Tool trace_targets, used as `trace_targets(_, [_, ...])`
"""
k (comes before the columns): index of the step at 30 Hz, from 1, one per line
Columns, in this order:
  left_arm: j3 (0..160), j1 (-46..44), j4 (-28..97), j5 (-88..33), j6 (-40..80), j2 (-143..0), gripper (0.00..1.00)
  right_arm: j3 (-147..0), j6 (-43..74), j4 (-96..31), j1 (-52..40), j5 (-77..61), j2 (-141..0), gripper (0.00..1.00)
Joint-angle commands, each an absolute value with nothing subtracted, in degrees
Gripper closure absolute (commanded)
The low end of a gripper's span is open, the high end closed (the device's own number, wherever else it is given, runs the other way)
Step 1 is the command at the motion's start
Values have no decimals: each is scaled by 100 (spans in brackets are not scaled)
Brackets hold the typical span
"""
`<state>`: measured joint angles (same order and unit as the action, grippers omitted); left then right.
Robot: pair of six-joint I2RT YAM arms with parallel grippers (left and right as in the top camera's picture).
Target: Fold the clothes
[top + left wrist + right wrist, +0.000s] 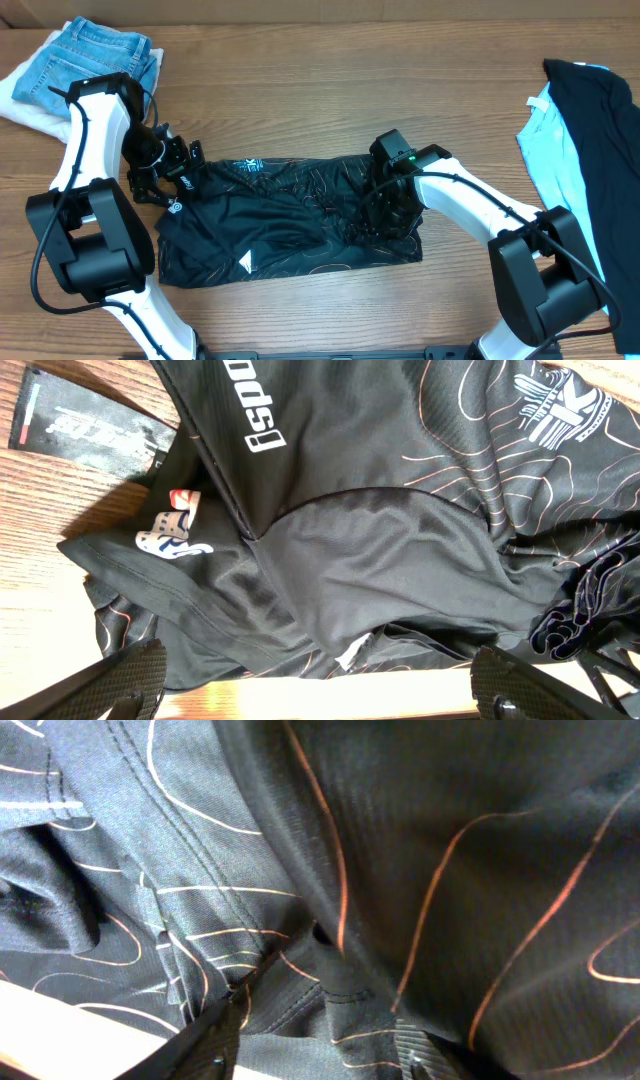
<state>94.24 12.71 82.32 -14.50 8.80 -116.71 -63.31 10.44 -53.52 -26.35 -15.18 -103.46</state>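
The black jersey (290, 225) with thin orange contour lines lies spread and rumpled in the middle of the table, with small logos showing. My left gripper (165, 178) is at its left edge. In the left wrist view its fingers (318, 685) are wide open over bare wood, and the jersey (380, 550) with white lettering lies just beyond them. My right gripper (387, 215) is down on the jersey's bunched right part. In the right wrist view its fingers (315, 1035) are closing on a fold of the jersey (450, 840).
Blue jeans (100, 55) lie on a white cloth (20, 100) at the far left corner. A plain black garment (600, 130) over a light blue one (545, 135) lies at the right edge. Bare wood shows in front of the jersey.
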Motion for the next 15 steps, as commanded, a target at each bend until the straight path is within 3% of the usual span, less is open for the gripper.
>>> trace_targets(1, [9526,1229,8256,-1444,770,-11723,0,-6302,998,-5293,-2668,-1243,-10359,53])
trace_targets(11, [9526,1229,8270,-1444,770,-11723,0,-6302,1002,-5201,-2668,-902,-10359,55])
trace_targets(15, [9526,1229,8272,-1446,770,-11723,0,-6302,1026,-5146,-2668,-897,-10359,80])
